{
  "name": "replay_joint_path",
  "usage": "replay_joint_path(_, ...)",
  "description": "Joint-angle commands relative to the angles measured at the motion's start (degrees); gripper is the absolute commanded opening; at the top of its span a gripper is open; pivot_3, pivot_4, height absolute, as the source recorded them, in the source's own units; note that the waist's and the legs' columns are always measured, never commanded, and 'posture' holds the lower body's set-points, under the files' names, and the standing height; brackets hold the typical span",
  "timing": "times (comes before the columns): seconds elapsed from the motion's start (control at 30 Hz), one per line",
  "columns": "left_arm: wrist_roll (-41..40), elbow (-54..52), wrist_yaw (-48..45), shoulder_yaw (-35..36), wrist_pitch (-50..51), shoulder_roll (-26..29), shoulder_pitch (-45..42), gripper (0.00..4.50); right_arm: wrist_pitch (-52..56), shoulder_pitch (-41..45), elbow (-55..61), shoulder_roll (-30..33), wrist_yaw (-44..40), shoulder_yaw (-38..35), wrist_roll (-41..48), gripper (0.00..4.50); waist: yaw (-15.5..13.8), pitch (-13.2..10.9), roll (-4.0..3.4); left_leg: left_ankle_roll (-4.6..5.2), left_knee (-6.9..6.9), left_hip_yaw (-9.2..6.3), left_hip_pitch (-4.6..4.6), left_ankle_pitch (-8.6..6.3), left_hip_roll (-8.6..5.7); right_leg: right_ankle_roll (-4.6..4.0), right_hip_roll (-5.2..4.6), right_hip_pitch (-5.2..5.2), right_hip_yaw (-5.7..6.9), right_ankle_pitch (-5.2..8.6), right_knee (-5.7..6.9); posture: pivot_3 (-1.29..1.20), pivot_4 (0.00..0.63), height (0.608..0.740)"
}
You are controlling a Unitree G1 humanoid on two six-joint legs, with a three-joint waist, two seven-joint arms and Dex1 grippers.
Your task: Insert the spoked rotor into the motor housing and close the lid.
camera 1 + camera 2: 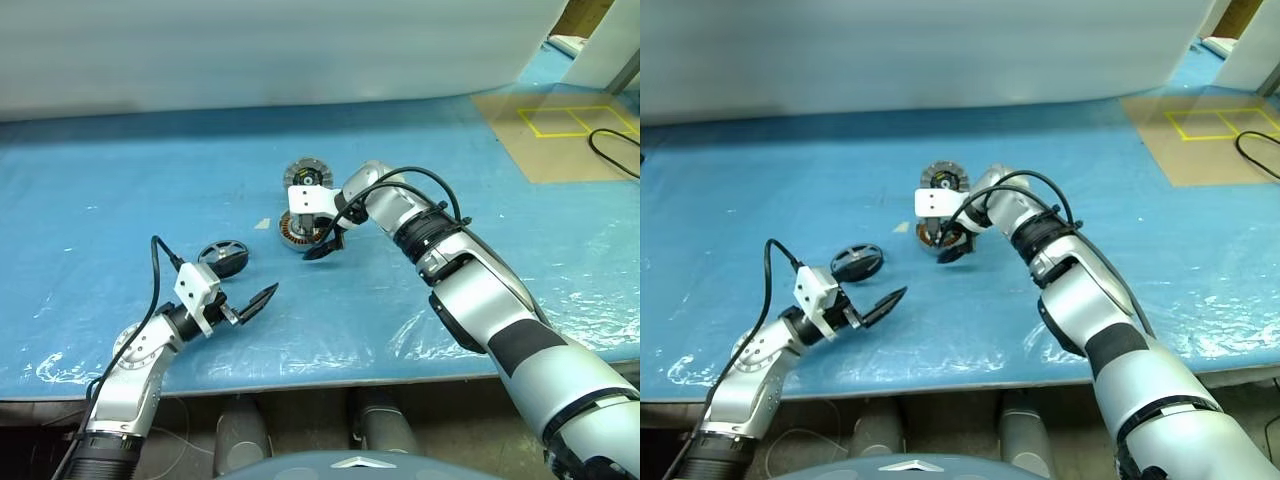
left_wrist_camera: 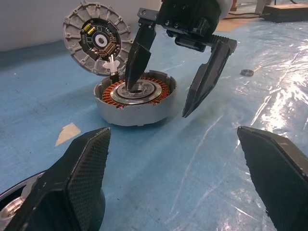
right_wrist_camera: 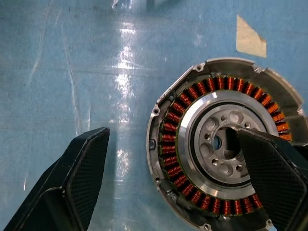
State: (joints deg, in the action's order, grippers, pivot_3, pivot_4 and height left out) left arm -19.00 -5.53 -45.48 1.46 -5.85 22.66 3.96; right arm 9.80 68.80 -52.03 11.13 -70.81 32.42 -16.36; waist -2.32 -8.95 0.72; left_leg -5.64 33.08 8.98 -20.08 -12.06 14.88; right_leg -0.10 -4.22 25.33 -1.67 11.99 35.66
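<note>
Copper windings of motor housing point(image 3: 219, 149) show beneath right hand point(image 2: 161, 98), apparently untouched.

Blue plastic-covered table point(image 1: 120, 190), white wall point(image 1: 250, 50) behind, brown board point(image 1: 560, 150) with yellow tape squares point(image 1: 575, 120).

A robotics lab or test workshop is suggested. The table point(image 1: 120, 190) is covered with blue sheeting under clear plastic film, and a plain white screen is set up along its far edge. Yellow tape squares point(image 1: 570, 120) are marked out on a brown board at the far right — beside them a black cable point(image 1: 612, 152) is laid.
</note>
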Motion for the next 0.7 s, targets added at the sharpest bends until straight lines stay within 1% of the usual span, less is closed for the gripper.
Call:
replay_joint_path(0.03, -0.2, -2.4, 0.1, 0.3, -0.8, 0.4, -0.1, 4.46, -0.6, 0.5, -0.3, -0.1, 0.5, 0.2, -1.7, 4.50, 0.0, 0.0, 0.00, 0.00, 0.01, 0.00, 0.01, 0.00, 0.00, 0.00, 0.00, 0.00, 0.00, 0.00, 0.01, 0.00, 0.150, 0.740)
replay_joint_path(0.17, -0.2, -1.8, -0.3, 0.2, -0.7, 0.5, -0.9, 4.46, -0.3, -1.0, 0.3, 0.2, 0.0, 0.6, -2.7, 4.50, -0.1, 0.0, 0.00, 0.01, 0.05, 0.00, 0.00, -0.01, 0.00, 0.00, -0.01, -0.01, 0.00, 0.00, 0.02, 0.00, 0.150, 0.740)
replay_joint_path(0.37, -0.2, -1.4, -0.6, -0.1, -0.7, 0.4, -1.2, 4.46, 1.2, -3.1, 4.2, 2.2, -3.1, 1.0, -3.4, 4.50, -0.2, 0.0, 0.00, 0.02, 0.10, 0.00, 0.01, -0.01, 0.00, 0.00, -0.01, -0.04, 0.00, 0.00, 0.04, 0.00, 0.150, 0.740)
replay_joint_path(0.53, -0.2, -1.4, -0.7, -0.4, -0.6, 0.3, -1.5, 4.46, 1.7, -4.2, 5.6, 2.7, -3.0, 1.2, -4.0, 4.50, -0.3, 0.0, 0.00, 0.02, 0.11, 0.00, 0.01, -0.01, -0.01, 0.00, -0.01, -0.04, 0.00, 0.00, 0.04, 0.00, 0.150, 0.740)
replay_joint_path(0.63, -0.2, -1.3, -0.7, -0.4, -0.7, 0.4, -1.6, 4.50, 1.4, -4.6, 5.7, 2.4, -2.3, 1.0, -4.1, 3.91, -0.2, 0.0, 0.00, 0.02, 0.11, 0.00, 0.02, -0.01, -0.01, 0.00, -0.02, -0.05, 0.00, 0.00, 0.04, 0.00, 0.150, 0.740)
replay_joint_path(0.7, -0.2, -1.2, -0.6, -0.4, -0.7, 0.4, -1.6, 4.50, 1.3, -4.7, 5.8, 2.3, -2.0, 0.8, -4.1, 3.32, -0.3, 0.0, -0.01, 0.01, 0.11, 0.00, 0.02, -0.01, -0.01, 0.00, -0.02, -0.05, 0.00, 0.00, 0.04, 0.00, 0.150, 0.740)
